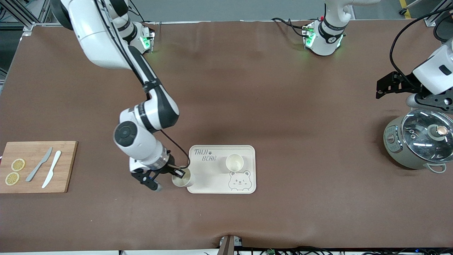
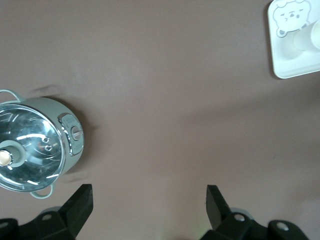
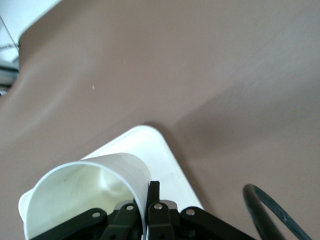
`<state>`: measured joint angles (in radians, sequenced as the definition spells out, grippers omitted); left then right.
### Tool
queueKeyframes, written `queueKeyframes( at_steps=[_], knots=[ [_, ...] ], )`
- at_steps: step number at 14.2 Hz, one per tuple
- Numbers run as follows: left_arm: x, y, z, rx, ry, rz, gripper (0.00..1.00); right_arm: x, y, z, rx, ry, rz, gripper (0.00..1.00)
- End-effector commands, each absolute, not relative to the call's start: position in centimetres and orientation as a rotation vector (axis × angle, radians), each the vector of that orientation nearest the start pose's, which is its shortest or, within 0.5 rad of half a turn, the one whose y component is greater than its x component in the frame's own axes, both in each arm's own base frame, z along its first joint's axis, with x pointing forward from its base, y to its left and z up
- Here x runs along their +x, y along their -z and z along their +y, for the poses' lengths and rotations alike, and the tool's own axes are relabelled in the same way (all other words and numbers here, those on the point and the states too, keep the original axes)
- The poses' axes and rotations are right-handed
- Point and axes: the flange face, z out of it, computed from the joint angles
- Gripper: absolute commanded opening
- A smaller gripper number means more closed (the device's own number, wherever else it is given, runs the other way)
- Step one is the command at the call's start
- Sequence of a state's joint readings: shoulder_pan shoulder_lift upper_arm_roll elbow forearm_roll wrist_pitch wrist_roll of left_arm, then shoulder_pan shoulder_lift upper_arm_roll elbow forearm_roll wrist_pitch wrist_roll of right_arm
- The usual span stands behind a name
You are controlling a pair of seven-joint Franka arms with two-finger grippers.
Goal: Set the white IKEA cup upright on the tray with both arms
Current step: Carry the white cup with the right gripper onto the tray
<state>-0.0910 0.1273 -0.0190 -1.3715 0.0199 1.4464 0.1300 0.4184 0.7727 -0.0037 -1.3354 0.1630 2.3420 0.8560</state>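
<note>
A white cup (image 1: 183,178) is pinched by its rim in the right pincer (image 1: 169,176) at the tray's (image 1: 217,187) nine-o'clock edge, while the left pincer (image 2: 147,200) is held spread beside the pot (image 1: 417,143).

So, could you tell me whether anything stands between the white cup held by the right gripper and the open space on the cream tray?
Nothing visible does. The right gripper is shut on the rim of a white plastic cup at the edge of the cream rectangular tray. A second white cup stands upright on the tray above the bear drawing, leaving bare tray beside it. The left gripper waits, open, by the grey pot.
</note>
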Motion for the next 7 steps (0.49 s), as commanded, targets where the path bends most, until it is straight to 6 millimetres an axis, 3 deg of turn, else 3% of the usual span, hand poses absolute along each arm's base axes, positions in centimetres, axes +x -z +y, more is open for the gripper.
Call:
queueKeyframes(
  at_steps=[1,4,7],
  knots=[
    [57.6,-63.4,-5.9,-3.058,-0.101,0.393,1.0,69.1,-28.1,33.2,-2.794,0.152,0.792,0.0],
    [57.6,-63.4,-5.7,-3.042,-0.1,0.389,1.0,67.9,-26.0,35.5,-2.818,0.151,0.747,0.0],
    [57.7,-63.4,-5.7,-3.042,-0.098,0.389,1.0,67.2,-24.4,36.1,-2.838,0.135,0.735,0.0]
  ],
)
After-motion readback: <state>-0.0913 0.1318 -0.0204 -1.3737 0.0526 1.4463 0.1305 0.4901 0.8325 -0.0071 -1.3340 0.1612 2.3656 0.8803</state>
